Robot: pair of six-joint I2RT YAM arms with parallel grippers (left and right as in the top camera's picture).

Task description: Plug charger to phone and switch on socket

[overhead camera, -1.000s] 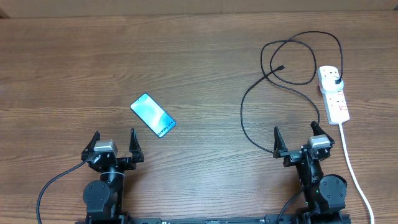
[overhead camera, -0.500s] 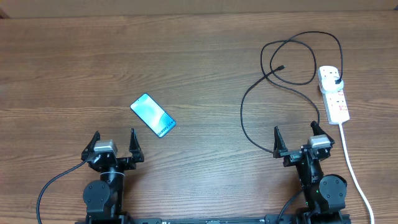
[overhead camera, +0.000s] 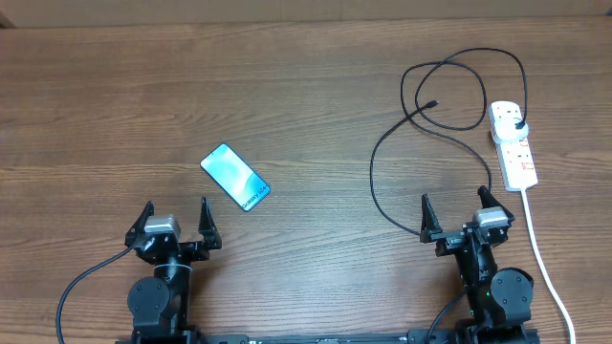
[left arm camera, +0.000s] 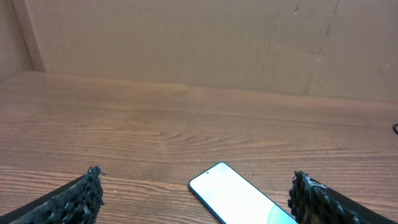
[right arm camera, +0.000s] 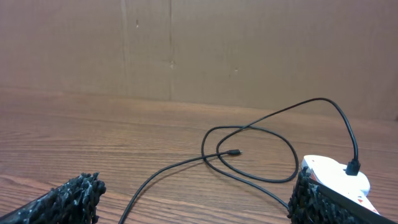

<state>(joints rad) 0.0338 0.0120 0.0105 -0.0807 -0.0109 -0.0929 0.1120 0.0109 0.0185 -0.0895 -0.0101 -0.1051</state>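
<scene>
Nothing has shifted across the last second: both arms sit parked at the near edge of the table (overhead camera: pixel 287 86), and every object lies where it did. The left gripper (overhead camera: pixel 176 212) has its jaws spread wide and empty, with the phone (overhead camera: pixel 235 177) lying flat, screen up, just beyond it on the left half. The right gripper (overhead camera: pixel 453 203) is likewise spread wide and holds nothing. The charger (overhead camera: pixel 372 170) loops loosely in front of it, its small connector (overhead camera: pixel 435 103) lying free on the wood, well apart from the phone. Its black plug (overhead camera: pixel 518 124) looks already seated in the far end of the socket (overhead camera: pixel 519 162) at the right edge. The stillness suggests the task has not begun — the connector has yet to be picked up and carried across to the phone, and the socket's switches appear untouched — whether any is on is too small to tell in these views.
</scene>
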